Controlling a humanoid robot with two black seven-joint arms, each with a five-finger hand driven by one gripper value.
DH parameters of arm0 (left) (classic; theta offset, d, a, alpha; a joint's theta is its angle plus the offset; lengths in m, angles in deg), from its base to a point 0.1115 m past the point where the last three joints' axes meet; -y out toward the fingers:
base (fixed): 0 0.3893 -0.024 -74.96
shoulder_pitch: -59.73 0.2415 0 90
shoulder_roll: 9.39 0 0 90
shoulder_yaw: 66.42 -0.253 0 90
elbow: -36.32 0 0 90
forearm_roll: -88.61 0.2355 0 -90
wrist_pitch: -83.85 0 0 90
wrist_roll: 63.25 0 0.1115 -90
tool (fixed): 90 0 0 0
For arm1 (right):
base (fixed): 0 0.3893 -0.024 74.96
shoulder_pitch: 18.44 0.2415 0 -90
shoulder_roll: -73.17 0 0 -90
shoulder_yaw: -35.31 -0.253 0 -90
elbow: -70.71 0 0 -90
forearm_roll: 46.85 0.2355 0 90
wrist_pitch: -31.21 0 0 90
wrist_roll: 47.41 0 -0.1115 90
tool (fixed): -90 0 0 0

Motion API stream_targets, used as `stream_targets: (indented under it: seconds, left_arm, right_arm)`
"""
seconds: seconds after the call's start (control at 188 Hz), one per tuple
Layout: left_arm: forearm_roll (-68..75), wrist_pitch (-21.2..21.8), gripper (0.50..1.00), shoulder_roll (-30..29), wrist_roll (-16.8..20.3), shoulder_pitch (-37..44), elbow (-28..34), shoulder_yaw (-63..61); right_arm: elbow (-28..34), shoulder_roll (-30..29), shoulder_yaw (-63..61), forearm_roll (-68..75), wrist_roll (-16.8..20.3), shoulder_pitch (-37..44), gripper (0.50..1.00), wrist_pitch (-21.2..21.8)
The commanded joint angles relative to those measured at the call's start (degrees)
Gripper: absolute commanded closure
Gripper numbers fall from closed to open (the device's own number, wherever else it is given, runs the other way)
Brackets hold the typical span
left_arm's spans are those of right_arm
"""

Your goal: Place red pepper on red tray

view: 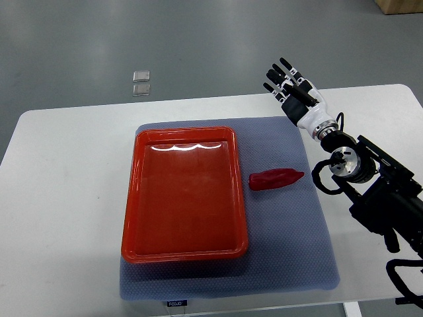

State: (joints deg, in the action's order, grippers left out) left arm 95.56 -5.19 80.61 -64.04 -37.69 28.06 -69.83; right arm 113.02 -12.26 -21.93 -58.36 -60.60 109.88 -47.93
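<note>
The setting reads as a robotics lab or test bay rather than a home or kitchen. Evidence: a plain white work table [66,198] on a bare grey, smooth-finished floor [198,39], with a blue-grey textured mat [291,251] laid out as a defined work surface and an exposed black robot arm [383,191] with visible cabling at the right. Two small clear square items [141,82] lie on the floor beyond the table, and the corner of a cardboard box [400,5] shows at the upper right.
</note>
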Motion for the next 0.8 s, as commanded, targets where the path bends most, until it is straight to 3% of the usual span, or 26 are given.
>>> stream_targets:
  seconds: [0.0, 0.435, 0.615, 0.621, 0.796]
  left_arm:
    - [0.0, 0.01, 0.5, 0.0, 0.0, -0.04, 0.0, -0.02]
    - [0.0, 0.1, 0.5, 0.0, 0.0, -0.04, 0.0, -0.02]
    - [0.0, 0.1, 0.5, 0.0, 0.0, -0.04, 0.0, 0.07]
    - [0.0, 0.1, 0.5, 0.0, 0.0, -0.04, 0.0, 0.07]
    - [0.0, 0.01, 0.5, 0.0, 0.0, -0.04, -0.09, 0.16]
  right_arm:
    - [0.05, 0.0, 0.02, 0.0, 0.0, 0.09, 0.587, 0.03]
    - [0.31, 0.62, 2.65, -4.31, 0.62, 3.08, 0.589, 0.47]
    - [2.16, 6.07, 11.27, -13.45, 1.85, 6.69, 0.589, 0.91]
    - [4.77, 8.16, 16.23, -18.15, 2.81, 8.25, 0.589, 1.0]
    - [12.97, 17.93, 34.38, -32.7, 7.04, 15.83, 0.589, 3.11]
